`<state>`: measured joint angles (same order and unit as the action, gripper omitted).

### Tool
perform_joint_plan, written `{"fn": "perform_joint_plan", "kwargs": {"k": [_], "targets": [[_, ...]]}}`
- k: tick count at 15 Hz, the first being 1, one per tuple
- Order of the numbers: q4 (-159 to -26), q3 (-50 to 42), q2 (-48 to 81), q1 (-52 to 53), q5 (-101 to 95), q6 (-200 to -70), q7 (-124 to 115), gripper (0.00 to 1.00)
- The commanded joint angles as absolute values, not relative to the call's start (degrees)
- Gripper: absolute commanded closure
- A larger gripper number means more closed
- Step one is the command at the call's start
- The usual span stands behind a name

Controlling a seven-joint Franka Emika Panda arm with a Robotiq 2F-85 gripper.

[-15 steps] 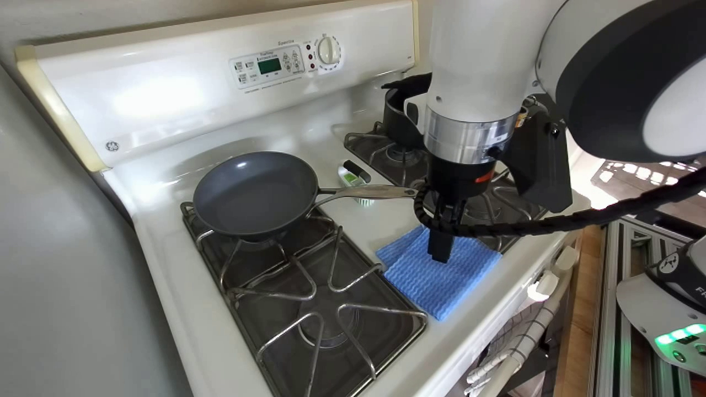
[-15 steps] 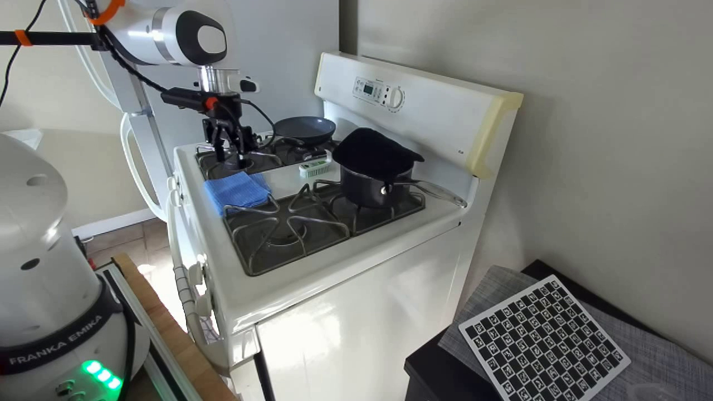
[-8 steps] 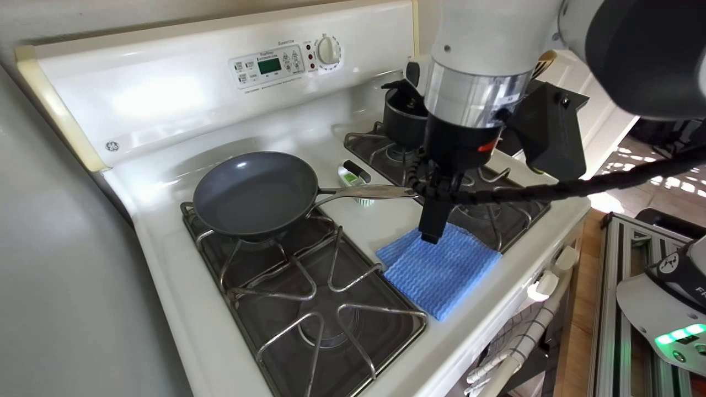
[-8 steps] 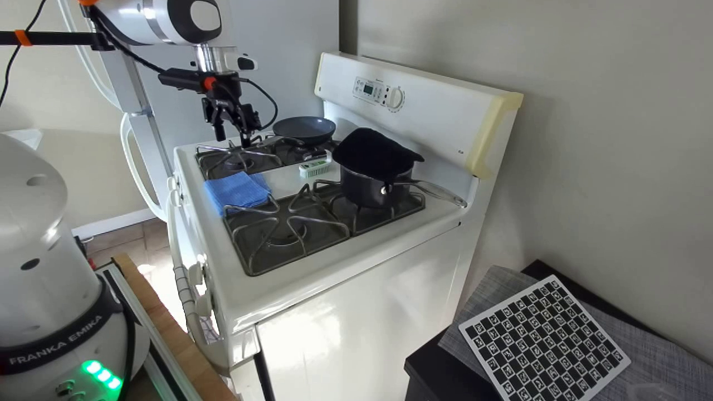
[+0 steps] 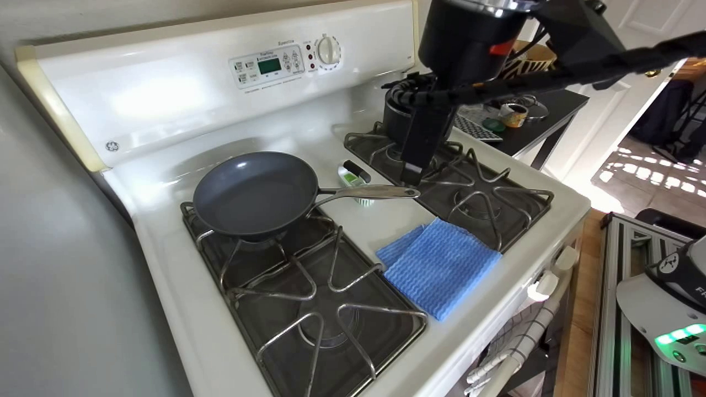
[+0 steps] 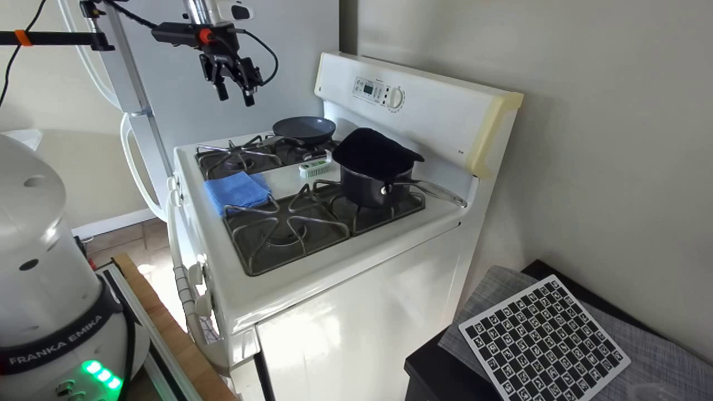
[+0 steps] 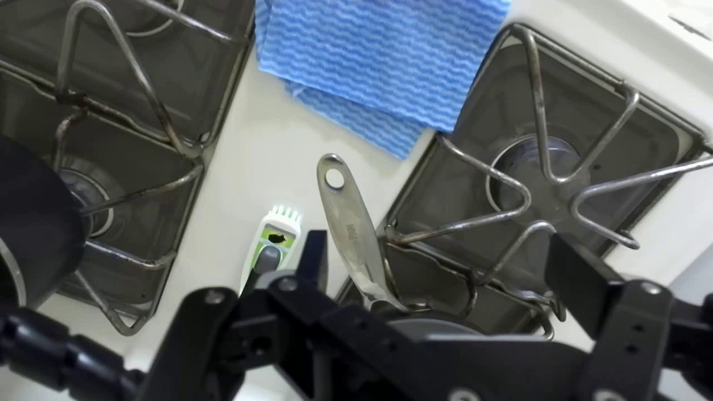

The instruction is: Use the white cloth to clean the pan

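1) one blue cloth (image 5: 441, 270), folded, lies flat near the front edge of the stove (image 6: 356, 317), on the white strip (image 5: 380, 223) between the two burner sections (image 5: 276, 325);
2) the pan (image 5: 253, 193), shallow and dark grey, stands upright at the rear of one section; its metal handle (image 5: 380, 191) reaches out over the strip, the tip near the cloth but apart from it;
3) the gripper (image 6: 236, 99) hangs high above the stove, apart from cloth and pan; its jaws are spread wide, the two fingers (image 7: 579, 281) well apart; in the wrist view the handle shows below, in the space between them;
4) a brush (image 7: 276, 236) with white bristles and a green label lies on the strip, beside the handle in the wrist view;
5) a black pot (image 6: 362, 189) stands at the rear of the other section; a black piece (image 6: 376, 153) of unclear kind lies across its top;
6) a checked towel (image 5: 529, 331) hangs at the stove's front.
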<state>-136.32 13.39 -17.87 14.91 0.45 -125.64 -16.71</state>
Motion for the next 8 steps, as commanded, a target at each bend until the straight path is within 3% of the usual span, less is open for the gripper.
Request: {"fn": "perform_joint_plan", "kwargs": {"k": [1,8], "targets": [[-136.21,14.38,-17.93,13.88,0.84,-125.52,-16.41,0.0],[-136.38,14.35,-17.55,13.78,0.81,-125.52,-16.43,0.0]]}}
